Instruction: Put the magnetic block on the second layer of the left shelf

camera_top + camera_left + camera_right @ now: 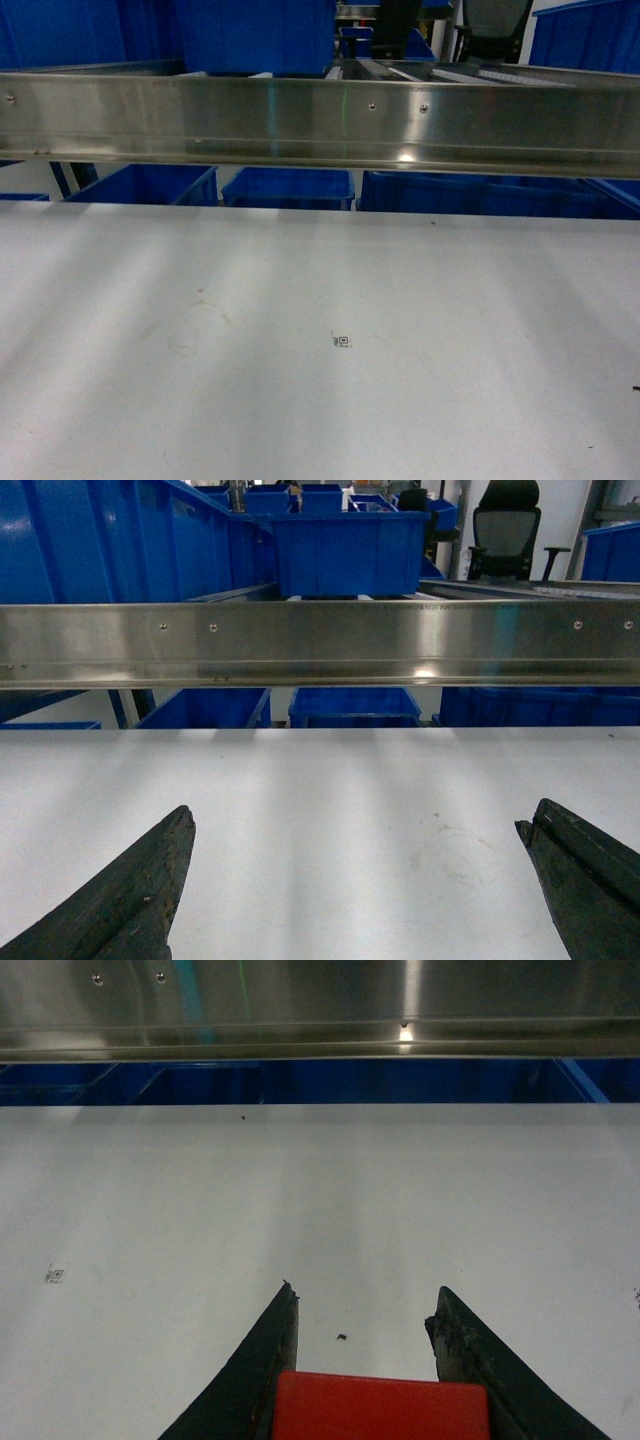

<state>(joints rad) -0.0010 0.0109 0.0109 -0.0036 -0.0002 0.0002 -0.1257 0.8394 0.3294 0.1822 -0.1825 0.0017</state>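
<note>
Red block (380, 1405) held tight between the black jaws of the right gripper (362, 1322), low over the white worktop (320, 1210). Only the block's flat top showing, at the bottom edge of the right wrist view. Left gripper (355, 825) spread wide with nothing between its jaws, also hanging over the worktop. Neither gripper seen in the head view. Shiny steel rail (320, 125) running across, above the far edge of the worktop. Big blue crate (130, 540) sitting on the shelf behind the rail, on the left. Smaller blue crates (288, 187) down low behind the worktop, under the rail. Tiny square mark (342, 341) printed on the worktop near the middle. Black chair (505, 535) far back on the right.
</note>
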